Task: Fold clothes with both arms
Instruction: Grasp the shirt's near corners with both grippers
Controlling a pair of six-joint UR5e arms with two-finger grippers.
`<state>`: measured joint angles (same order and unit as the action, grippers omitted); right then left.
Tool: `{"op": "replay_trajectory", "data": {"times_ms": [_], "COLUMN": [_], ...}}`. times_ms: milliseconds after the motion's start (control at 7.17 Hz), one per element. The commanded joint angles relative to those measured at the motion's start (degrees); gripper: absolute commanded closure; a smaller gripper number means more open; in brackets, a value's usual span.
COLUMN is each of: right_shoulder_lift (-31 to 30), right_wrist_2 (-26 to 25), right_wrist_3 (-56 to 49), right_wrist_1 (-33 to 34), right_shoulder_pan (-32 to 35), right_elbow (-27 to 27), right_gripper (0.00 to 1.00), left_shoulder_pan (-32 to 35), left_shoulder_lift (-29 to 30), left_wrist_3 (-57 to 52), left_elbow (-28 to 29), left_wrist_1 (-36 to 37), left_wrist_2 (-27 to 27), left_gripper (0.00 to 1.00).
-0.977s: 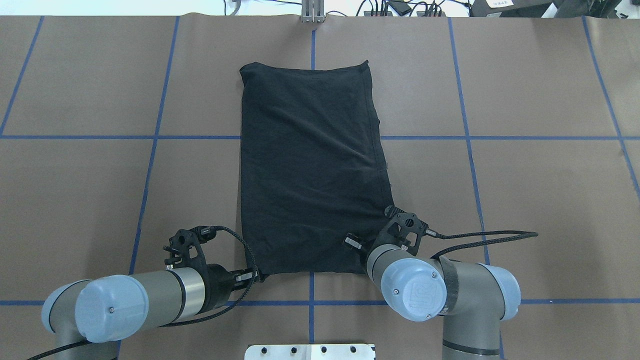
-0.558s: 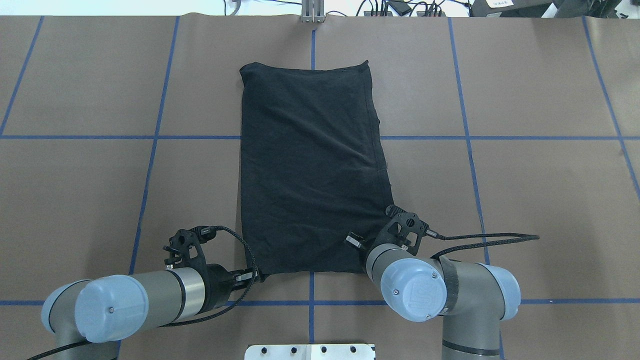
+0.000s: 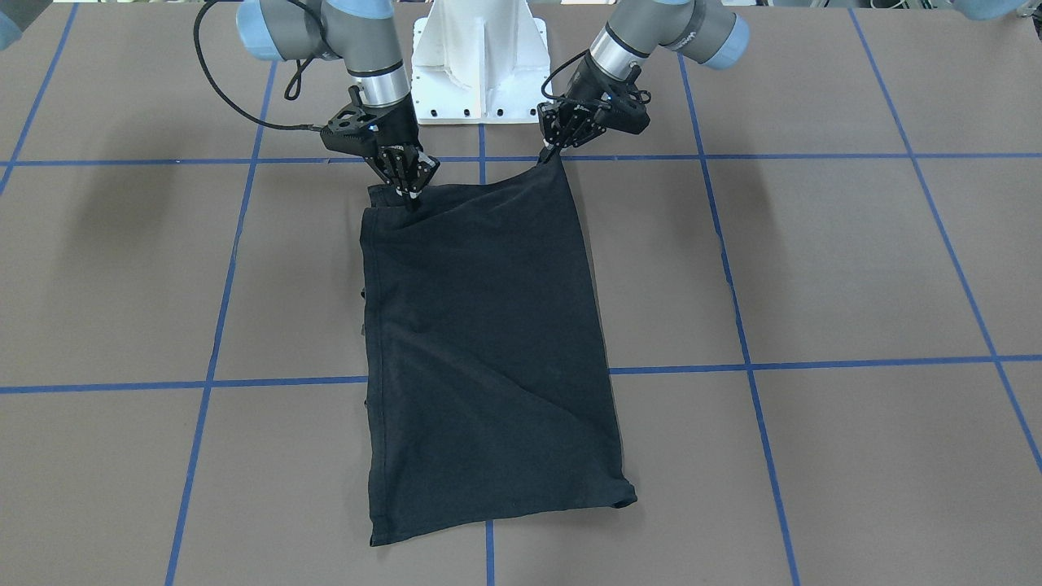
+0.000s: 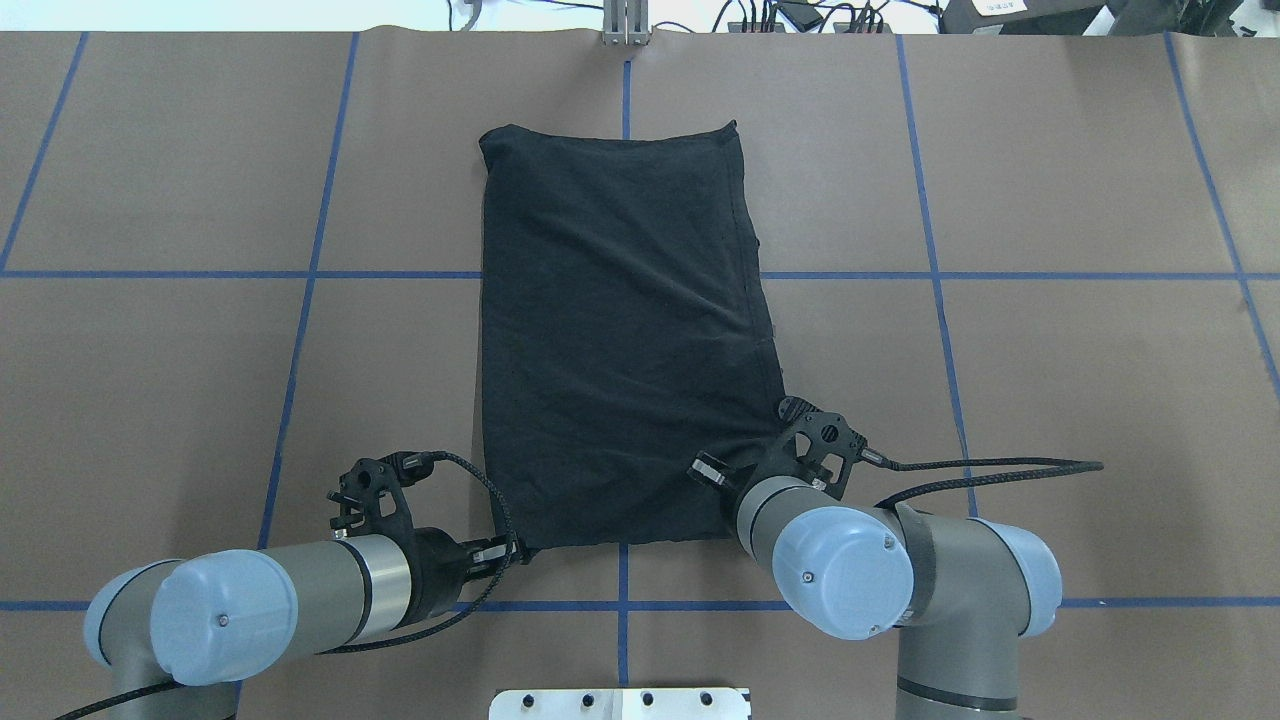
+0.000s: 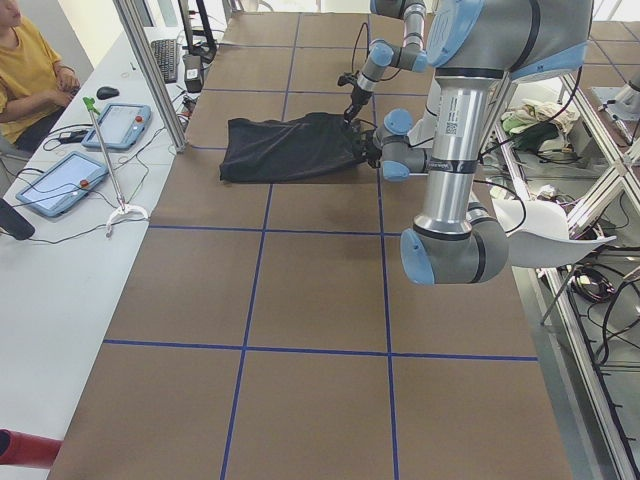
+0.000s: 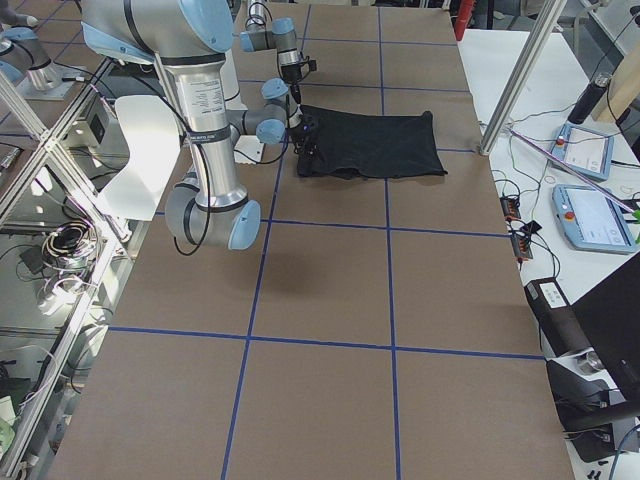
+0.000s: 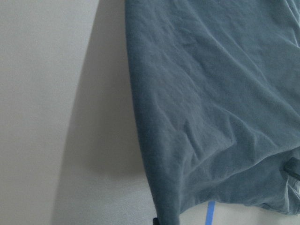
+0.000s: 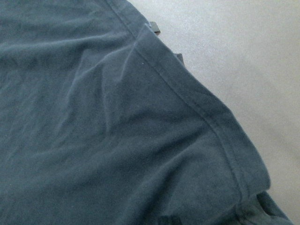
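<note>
Shirt (image 4: 620,330) lies mid-table (image 4: 180,400), folded to a long black strip, plain side up, running 12 to 6 in the overhead view. Left gripper (image 3: 555,151) is down at the strip's 7 o'clock corner, clenched on it, and that corner peaks up off the table into the fingers. Right gripper (image 3: 409,192) is over at 5 o'clock, pinching the near hem just in from the corner, with creases fanning toward the grip. Far end at 12 o'clock lies flat. The near hem spans the gap between the two grippers, close to the white pedestal (image 3: 480,49).
</note>
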<state>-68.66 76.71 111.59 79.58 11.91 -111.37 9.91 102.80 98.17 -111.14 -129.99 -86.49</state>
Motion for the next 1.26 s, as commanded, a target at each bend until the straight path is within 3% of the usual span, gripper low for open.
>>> {"op": "replay_trajectory", "data": {"times_ms": [0, 279, 558, 977, 1116], "right_shoulder_lift": [-0.06, -0.42, -1.90, -3.58, -3.15], "right_wrist_2": [0.11, 0.02, -0.59, -2.97, -2.88], "right_wrist_3": [-0.06, 0.12, 1.16, 2.40, 2.23], "right_wrist_1": [3.47, 3.47, 3.74, 9.42, 9.62], "right_shoulder_pan": [0.13, 0.22, -1.61, -7.95, -7.87], "right_elbow": [-2.62, -2.97, -5.42, -15.42, -16.15], "right_gripper": [1.00, 1.00, 1.00, 1.00, 1.00], "left_shoulder_pan": [0.03, 0.03, 0.11, -0.68, -0.68], "left_shoulder_lift": [0.12, 0.12, -1.45, -2.87, -2.61], "left_wrist_3": [0.00, -0.17, -0.09, 0.53, 0.35], "left_elbow": [0.05, -0.65, -5.03, -9.00, -8.83], "left_wrist_1": [0.00, 0.00, 0.00, 0.00, 0.09], "left_wrist_2": [0.00, -0.17, -0.09, -0.09, -0.35], "left_gripper": [1.00, 1.00, 1.00, 1.00, 1.00]}}
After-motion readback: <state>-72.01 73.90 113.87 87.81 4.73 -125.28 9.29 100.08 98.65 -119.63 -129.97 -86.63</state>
